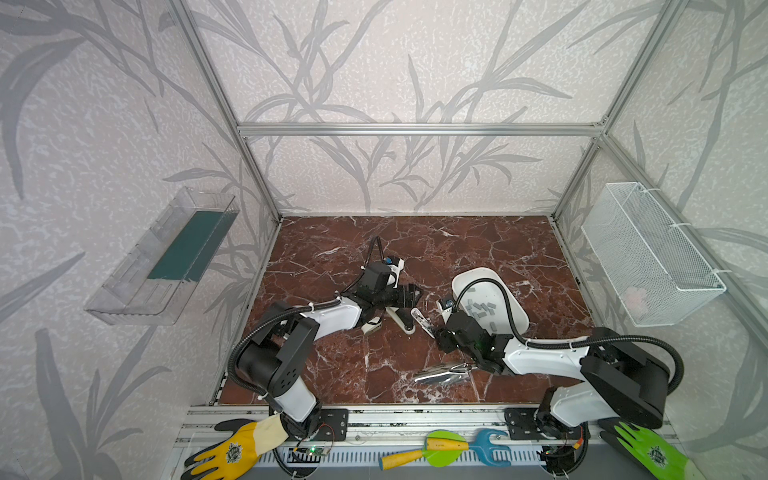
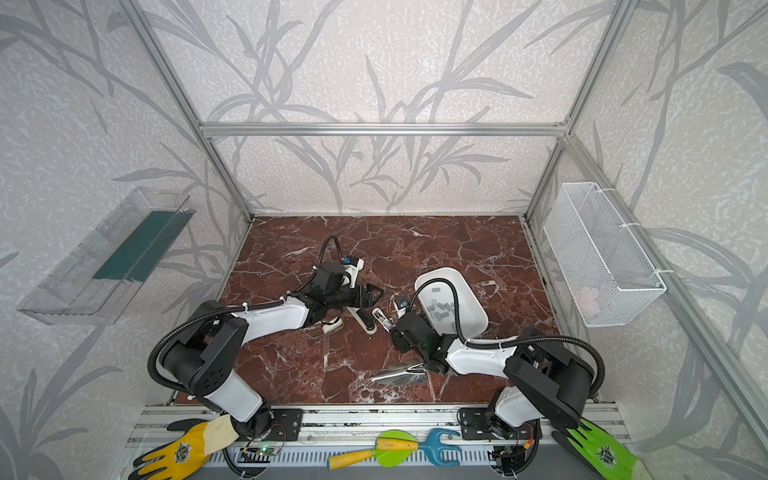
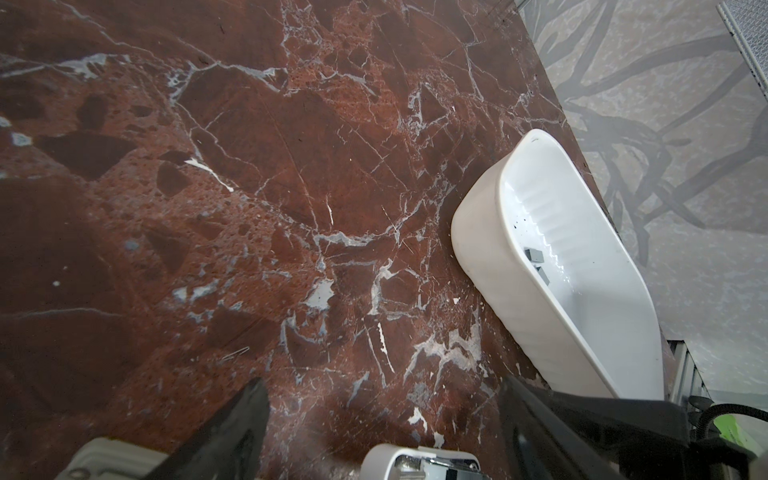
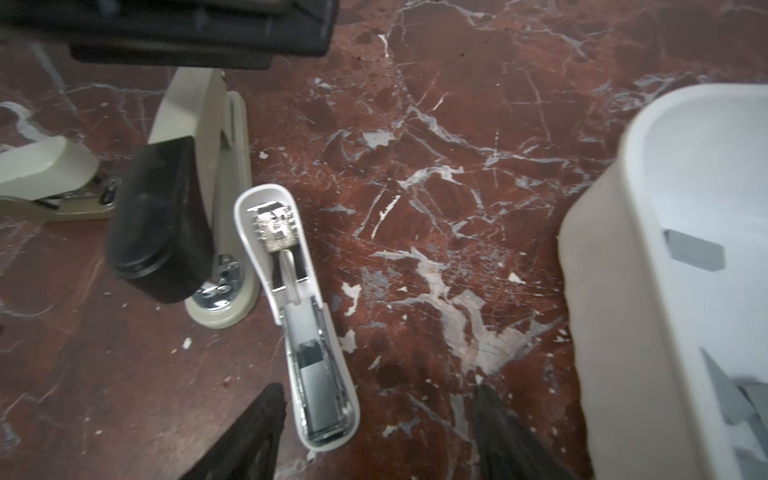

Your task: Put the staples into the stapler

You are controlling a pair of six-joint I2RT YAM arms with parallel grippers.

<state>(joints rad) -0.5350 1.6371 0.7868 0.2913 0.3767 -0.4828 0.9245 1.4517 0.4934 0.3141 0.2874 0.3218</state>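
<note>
The white stapler (image 4: 307,332) lies opened flat on the marble, a beige stapler (image 4: 216,208) alongside. One grey strip of staples (image 4: 318,395) sits in the open channel. More staples (image 1: 482,309) lie loose in the white tray (image 1: 473,276), also seen as staples (image 4: 694,251) in the right wrist view. My right gripper (image 4: 378,432) is open, and the channel's near end lies between its fingers, untouched. My left gripper (image 1: 415,291) is open too, straddling the stapler's far end (image 3: 415,461); one of its fingers (image 4: 162,224) hangs over the beige stapler.
A second beige stapler-like piece (image 1: 371,328) lies just left of the first. Crumpled silver foil (image 1: 444,372) sits near the front under the right arm. A clear shelf (image 1: 166,257) and a wire basket (image 1: 652,253) hang on the side walls.
</note>
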